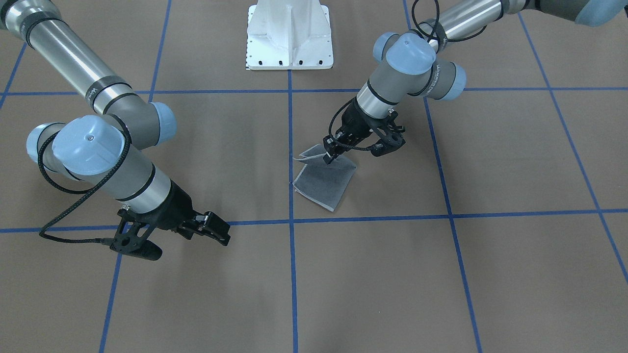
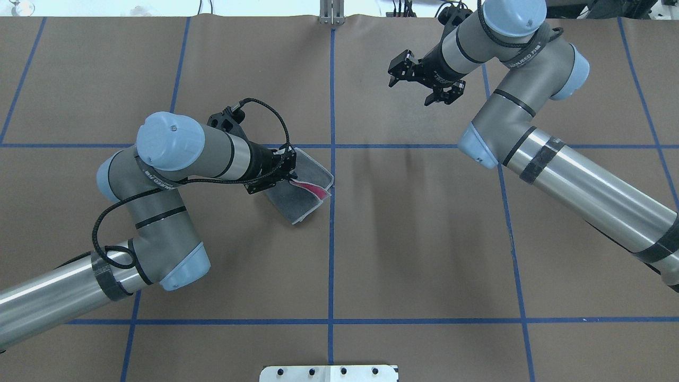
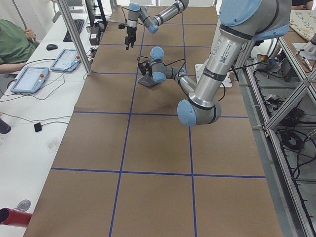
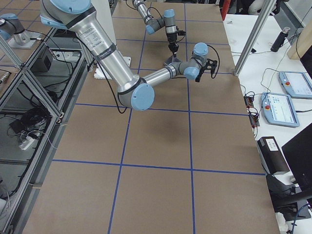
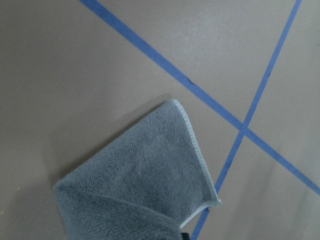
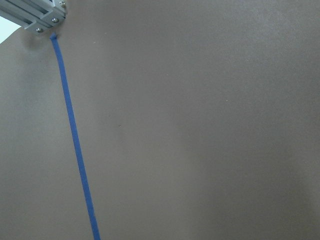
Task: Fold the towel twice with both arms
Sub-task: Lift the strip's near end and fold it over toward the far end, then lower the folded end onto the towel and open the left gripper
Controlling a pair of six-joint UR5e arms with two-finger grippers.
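One edge of the folded towel is pinched and held up by the closed left gripper; the rest lies grey side up just beneath it. Well apart, the right gripper hangs spread open, empty.

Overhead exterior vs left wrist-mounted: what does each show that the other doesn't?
Only overhead exterior: a pink strip showing at the fold of the towel, the left gripper shut on the towel's edge, and the right gripper open and well away from it.
Only left wrist-mounted: the grey terry weave up close, with the light hem.
Both: the folded towel, grey face outward, beside a crossing of blue tape lines.
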